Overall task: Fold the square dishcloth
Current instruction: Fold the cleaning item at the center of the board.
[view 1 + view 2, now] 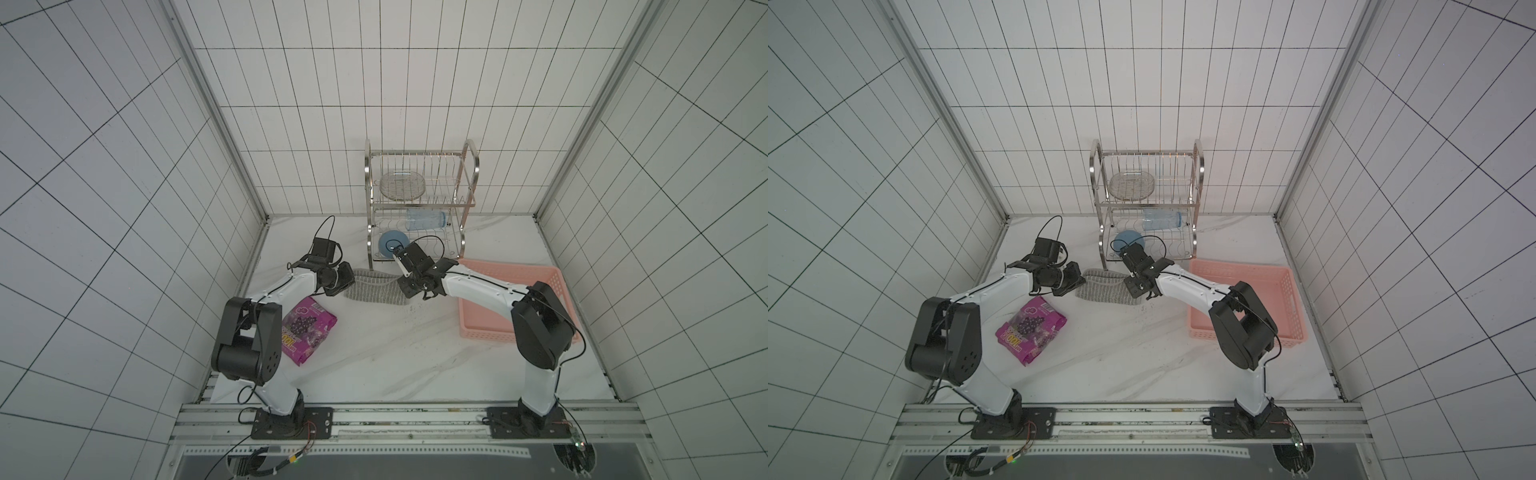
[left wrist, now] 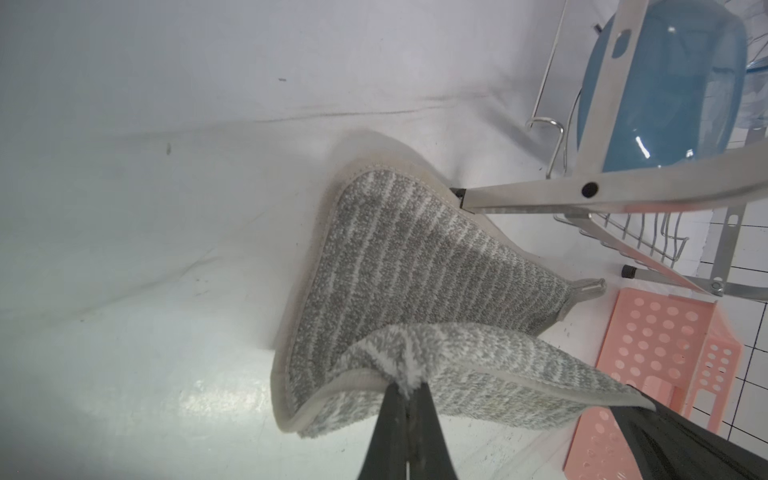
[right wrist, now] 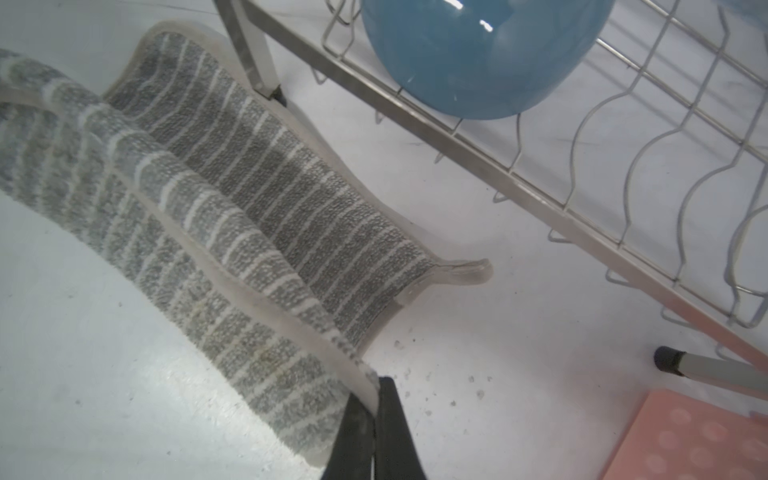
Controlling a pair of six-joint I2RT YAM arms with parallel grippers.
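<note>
Grey ribbed dishcloth (image 2: 415, 266), white-striped, curled | left jaws clamp hem | right jaws clamp corner

The dishcloth (image 1: 374, 291), grey with thin white stripes and a pale hem, is spread on the table (image 1: 374, 353). Its far part is laid flat, while its near edge is lifted, pinched near either end by the left tool (image 2: 409, 390) and right tool (image 3: 376, 386).

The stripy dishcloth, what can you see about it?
The dishcloth is soft grey fabric with thin white stripes, a pale border and a corner loop. It lies on the white table, near edge lifted and curling over. The left gripper and right gripper each pinch that edge, shut. Its far edge reaches the dish rack's leg.
</note>
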